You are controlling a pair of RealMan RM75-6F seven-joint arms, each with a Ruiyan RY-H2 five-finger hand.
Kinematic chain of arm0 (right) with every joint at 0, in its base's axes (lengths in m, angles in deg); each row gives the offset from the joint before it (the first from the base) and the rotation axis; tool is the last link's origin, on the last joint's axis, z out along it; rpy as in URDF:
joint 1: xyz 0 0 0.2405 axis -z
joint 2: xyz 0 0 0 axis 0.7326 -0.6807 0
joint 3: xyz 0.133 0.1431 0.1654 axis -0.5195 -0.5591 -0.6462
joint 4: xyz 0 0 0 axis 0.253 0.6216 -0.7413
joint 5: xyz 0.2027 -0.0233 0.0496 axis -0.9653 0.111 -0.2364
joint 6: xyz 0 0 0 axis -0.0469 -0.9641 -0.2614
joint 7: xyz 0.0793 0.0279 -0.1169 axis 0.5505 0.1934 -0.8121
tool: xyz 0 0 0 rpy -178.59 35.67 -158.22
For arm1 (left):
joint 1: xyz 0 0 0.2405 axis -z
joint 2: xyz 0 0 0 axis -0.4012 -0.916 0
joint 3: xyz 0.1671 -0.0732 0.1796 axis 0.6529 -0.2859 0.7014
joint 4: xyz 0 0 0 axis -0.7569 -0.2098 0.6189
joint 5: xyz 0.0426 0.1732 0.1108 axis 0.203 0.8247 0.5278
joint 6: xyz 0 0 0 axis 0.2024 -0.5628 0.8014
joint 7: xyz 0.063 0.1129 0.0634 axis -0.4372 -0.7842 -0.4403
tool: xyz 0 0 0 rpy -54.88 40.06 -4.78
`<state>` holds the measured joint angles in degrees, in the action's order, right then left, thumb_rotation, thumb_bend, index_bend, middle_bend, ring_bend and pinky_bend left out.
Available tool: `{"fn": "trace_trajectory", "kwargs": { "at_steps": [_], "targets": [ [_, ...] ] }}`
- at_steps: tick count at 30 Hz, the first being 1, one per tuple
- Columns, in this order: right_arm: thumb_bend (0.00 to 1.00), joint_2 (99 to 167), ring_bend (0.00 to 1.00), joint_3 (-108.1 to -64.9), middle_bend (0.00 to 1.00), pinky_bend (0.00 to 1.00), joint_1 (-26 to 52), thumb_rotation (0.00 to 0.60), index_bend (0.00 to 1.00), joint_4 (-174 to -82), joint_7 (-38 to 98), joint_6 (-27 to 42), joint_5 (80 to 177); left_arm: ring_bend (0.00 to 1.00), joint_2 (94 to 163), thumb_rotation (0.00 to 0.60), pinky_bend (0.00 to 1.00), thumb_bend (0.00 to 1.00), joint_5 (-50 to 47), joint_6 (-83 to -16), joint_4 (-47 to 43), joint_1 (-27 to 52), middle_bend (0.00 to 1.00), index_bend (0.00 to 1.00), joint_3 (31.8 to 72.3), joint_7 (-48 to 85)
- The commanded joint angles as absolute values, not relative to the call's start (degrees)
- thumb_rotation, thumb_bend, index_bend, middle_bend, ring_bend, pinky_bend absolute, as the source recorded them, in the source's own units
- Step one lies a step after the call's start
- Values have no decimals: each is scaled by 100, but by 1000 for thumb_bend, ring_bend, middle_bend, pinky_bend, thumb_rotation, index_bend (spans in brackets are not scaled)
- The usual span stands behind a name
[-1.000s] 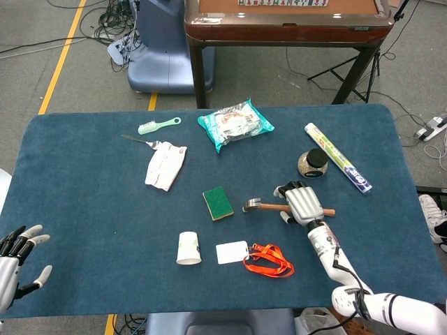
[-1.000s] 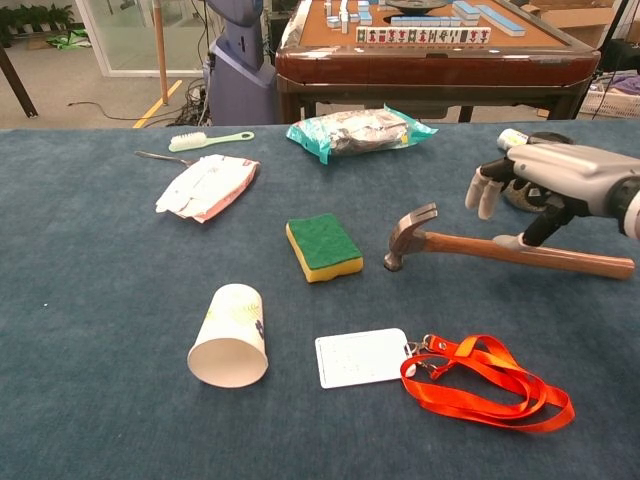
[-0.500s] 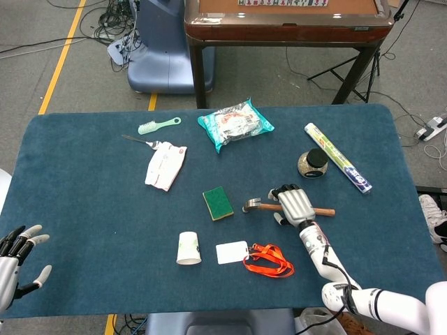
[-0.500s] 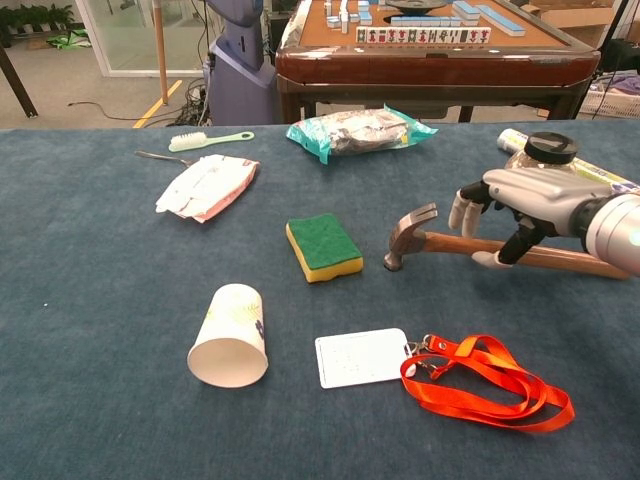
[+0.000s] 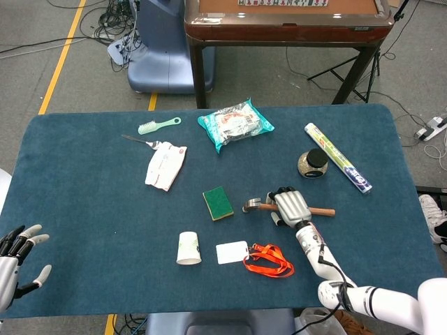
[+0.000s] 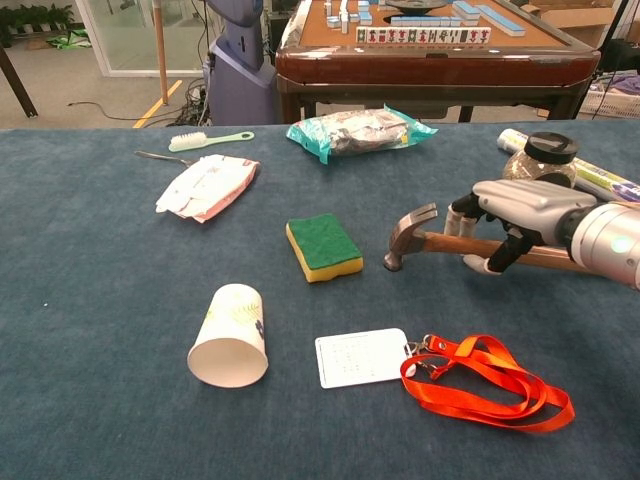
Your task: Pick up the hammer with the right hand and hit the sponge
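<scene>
Arching over the claw hammer (image 6: pixel 470 246) handle, right hand (image 6: pixel 508 214) fingers curled around it but not visibly clamped | hammer lay flat just right of green-topped sponge (image 6: pixel 323 247) | risk: loose grasp near the head, hammer could twist or slip when lifted | left hand (image 5: pixel 15 259) empty, fingers spread

No text, brand, number or sign could be read in either view. The white rectangular card (image 6: pixel 361 357) on the orange lanyard carried faint marks, too small to resolve. The white paper cup (image 6: pixel 230 335) lying on its side bore a green and dark printed pattern with no legible lettering. The teal plastic packet (image 6: pixel 358 130) and the white and red flat pouch (image 6: pixel 205 186) both showed printing, blurred beyond reading. The long white, green and blue tube (image 5: pixel 337 158) carried a printed label, its characters indistinct. The small tiles (image 6: pixel 415 35) lined along the brown wooden table behind the counter showed marks, not decipherable.
</scene>
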<state>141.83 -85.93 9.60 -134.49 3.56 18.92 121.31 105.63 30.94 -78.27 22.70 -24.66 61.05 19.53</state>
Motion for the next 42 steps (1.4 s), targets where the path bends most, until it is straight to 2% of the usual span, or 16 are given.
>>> {"fn": "trace_trajectory", "kwargs": {
  "at_steps": [1,27,36,42],
  "targets": [
    [454,14184,213,-8580,445,221,942,600,413,-13444,350,1899,12106,84,10562,600,126,252,3092,-7829,2272,-2467,174,275,6103,1955],
    [580,14225,231,-8486,459,221,861,600,435,-13374,429,1891,11996,84,10568,600,126,252,3072,-7810,2270,-2460,174,275,6098,1927],
    [607,14245,253,-8454,501,221,860,600,475,-13359,469,1865,12030,84,10573,600,126,252,3062,-7802,2270,-2457,174,275,6095,1908],
    [607,14262,286,-8446,551,221,890,600,541,-13343,551,1778,12134,84,10576,600,126,252,3065,-7795,2275,-2454,174,275,6097,1890]
  ]
}}
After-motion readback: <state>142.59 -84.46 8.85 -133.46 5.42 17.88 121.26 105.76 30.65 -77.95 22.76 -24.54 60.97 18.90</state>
